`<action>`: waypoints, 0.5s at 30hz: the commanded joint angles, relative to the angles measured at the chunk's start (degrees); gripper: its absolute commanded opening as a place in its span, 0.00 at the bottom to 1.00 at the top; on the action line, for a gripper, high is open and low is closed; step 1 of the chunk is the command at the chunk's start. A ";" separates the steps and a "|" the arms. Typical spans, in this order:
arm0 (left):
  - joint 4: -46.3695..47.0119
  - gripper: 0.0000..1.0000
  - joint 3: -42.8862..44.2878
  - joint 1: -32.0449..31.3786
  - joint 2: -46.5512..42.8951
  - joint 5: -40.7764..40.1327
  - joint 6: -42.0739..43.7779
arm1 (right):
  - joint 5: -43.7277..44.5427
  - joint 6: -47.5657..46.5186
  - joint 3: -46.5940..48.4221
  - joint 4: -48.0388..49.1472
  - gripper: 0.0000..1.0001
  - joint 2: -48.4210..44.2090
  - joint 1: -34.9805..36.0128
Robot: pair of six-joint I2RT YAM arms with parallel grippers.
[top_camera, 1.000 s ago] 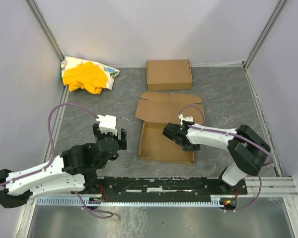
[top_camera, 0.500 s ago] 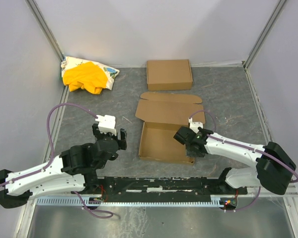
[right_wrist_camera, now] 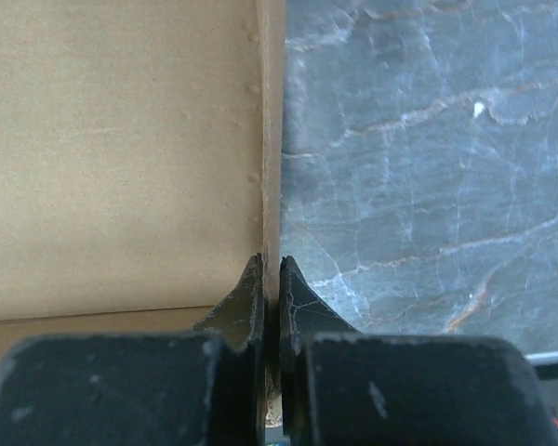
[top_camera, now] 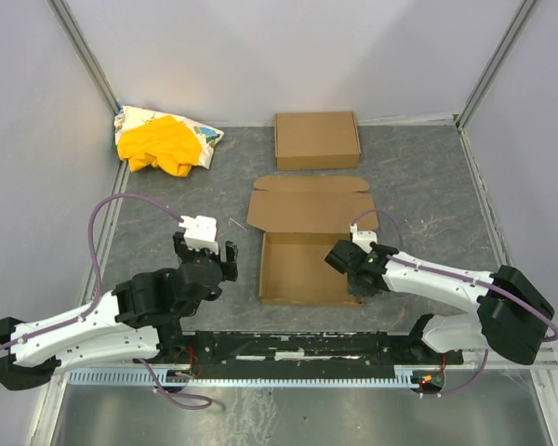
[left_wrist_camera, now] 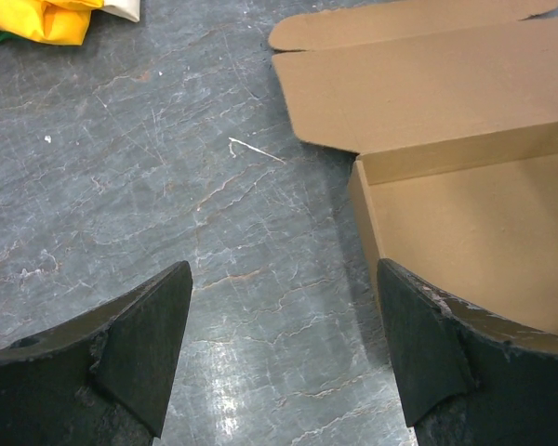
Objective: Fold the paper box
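The paper box [top_camera: 302, 265] is a shallow brown cardboard tray in the middle of the table, its lid flap [top_camera: 309, 206] lying open and flat behind it. My right gripper [top_camera: 360, 275] is shut on the tray's right side wall [right_wrist_camera: 272, 167], one finger inside and one outside. My left gripper [top_camera: 214, 253] is open and empty, just left of the tray; in the left wrist view the tray's left wall [left_wrist_camera: 367, 232] lies by the right finger [left_wrist_camera: 428, 344].
A second closed brown carton [top_camera: 317, 139] sits at the back centre. A yellow cloth bundle [top_camera: 164, 142] lies in the back left corner. White walls enclose the dark stone tabletop [top_camera: 418, 195]. A metal rail [top_camera: 307, 348] runs along the near edge.
My right gripper has closed on the tray's right wall. The box has straightened and its lid flap shifted left. The left arm has not moved.
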 commanded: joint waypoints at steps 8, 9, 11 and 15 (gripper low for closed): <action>2.39 0.87 -0.33 0.30 0.91 -0.69 -2.37 | 1.99 -10.08 6.24 8.45 0.31 5.25 0.48; 2.53 0.87 -0.42 0.30 0.89 -0.65 -2.37 | 1.24 -8.88 6.44 8.12 0.38 5.78 0.50; 2.73 0.87 -0.59 0.30 0.98 -0.48 -2.44 | 0.48 -6.91 6.29 7.50 0.44 6.00 0.61; 5.02 0.86 -1.45 0.32 1.14 3.30 -0.47 | 0.37 -4.55 4.74 7.22 0.46 2.35 1.43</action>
